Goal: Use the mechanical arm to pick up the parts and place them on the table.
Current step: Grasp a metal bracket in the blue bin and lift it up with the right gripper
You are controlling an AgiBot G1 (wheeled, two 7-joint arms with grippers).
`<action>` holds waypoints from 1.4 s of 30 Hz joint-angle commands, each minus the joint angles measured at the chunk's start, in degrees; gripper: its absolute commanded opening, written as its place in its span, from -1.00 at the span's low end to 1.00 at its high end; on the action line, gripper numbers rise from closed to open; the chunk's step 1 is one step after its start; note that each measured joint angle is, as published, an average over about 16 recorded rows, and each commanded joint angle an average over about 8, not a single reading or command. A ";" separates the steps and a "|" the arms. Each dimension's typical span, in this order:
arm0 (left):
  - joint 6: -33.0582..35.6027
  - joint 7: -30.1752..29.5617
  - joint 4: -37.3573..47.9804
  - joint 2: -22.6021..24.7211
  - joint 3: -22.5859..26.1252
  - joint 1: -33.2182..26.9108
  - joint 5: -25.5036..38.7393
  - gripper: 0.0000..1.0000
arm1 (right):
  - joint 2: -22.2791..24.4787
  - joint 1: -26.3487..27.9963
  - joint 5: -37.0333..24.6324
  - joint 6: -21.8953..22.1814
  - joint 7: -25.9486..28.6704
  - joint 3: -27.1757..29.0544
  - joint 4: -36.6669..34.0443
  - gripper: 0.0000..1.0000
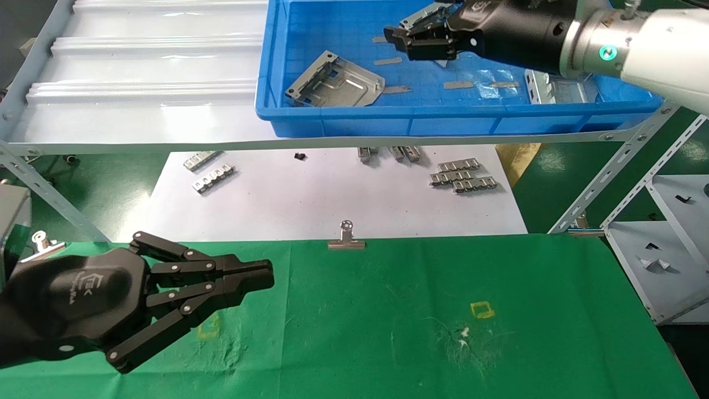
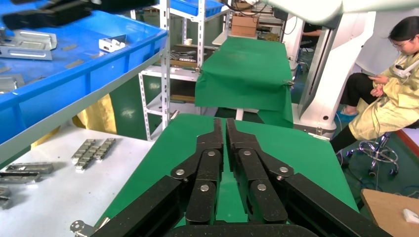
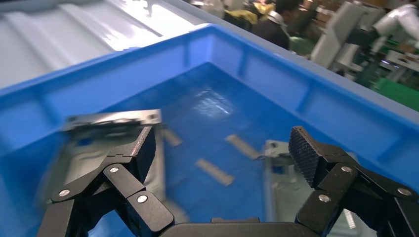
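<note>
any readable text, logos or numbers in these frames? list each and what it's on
White logo with a line of lettering under it, on the palm of the left claw: too small to read.
White logo on the palm of the right claw: partly cut off, not readable.
Blue bin, parts, green table: no text visible.
No numbers or signs anywhere.

A white metal rack (image 2: 165,74) stands beside a second green-draped bench (image 2: 247,74); right of the bench, a seated worker (image 2: 390,103) in yellow.
</note>
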 commanded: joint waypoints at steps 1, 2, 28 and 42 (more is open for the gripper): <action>0.00 0.00 0.00 0.00 0.00 0.00 0.00 1.00 | -3.10 3.25 -2.44 2.34 -1.37 -1.18 -5.88 0.49; 0.00 0.00 0.00 0.00 0.00 0.00 0.00 1.00 | -4.30 4.38 -3.35 3.32 -1.93 -1.68 -8.32 0.24; -0.01 0.01 0.00 -0.01 0.02 -0.01 -0.01 1.00 | -13.91 7.83 -7.70 19.42 0.31 -6.42 -23.33 -1.00; -0.01 0.02 0.00 -0.01 0.03 -0.01 -0.02 1.00 | -14.08 5.41 -6.25 20.49 1.37 -9.53 -19.97 -1.00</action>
